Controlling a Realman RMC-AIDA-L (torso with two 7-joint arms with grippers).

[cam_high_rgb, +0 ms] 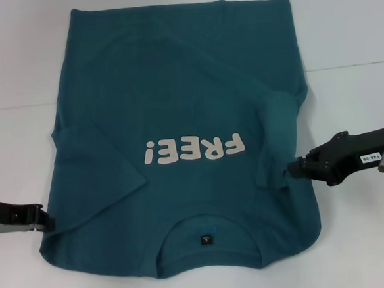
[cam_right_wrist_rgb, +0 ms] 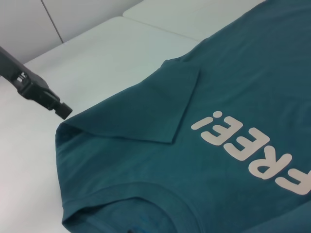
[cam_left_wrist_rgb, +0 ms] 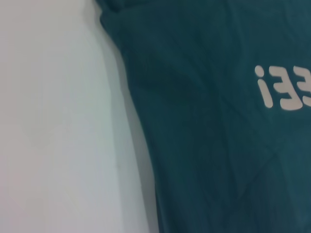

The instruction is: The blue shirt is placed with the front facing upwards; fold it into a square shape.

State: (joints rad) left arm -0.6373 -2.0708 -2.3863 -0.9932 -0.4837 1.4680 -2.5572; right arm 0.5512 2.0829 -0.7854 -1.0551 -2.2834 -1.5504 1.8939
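Touching the folded-in sleeve point(cam_high_rgb: 278, 134) at the shirt's point(cam_high_rgb: 175, 86) edge, the right gripper point(cam_high_rgb: 293, 170) gives no clear sign of whether its jaws pinch cloth. At the opposite shoulder edge sits the left gripper point(cam_high_rgb: 47, 220), jaws closed or very nearly so, whether they pinch cloth also unreadable. Both sleeves lie folded inward on the shirt, spread front-up on the table point(cam_high_rgb: 348, 27), collar toward the robot.

Shirt: dark teal-blue short-sleeved cotton T-shirt point(cam_high_rgb: 176, 99), plain, no pattern.
Lettering: white "FREE!" print point(cam_high_rgb: 193, 148) across chest, solid fill.
Neck tag: small dark square tag point(cam_high_rgb: 204, 239) w/ tiny pale mark.
Table: white flat tabletop point(cam_high_rgb: 348, 27), uniform.
L gripper: black w/ grey part point(cam_high_rgb: 44, 220).
R gripper: black point(cam_high_rgb: 291, 170), white label w/ dark print on arm.
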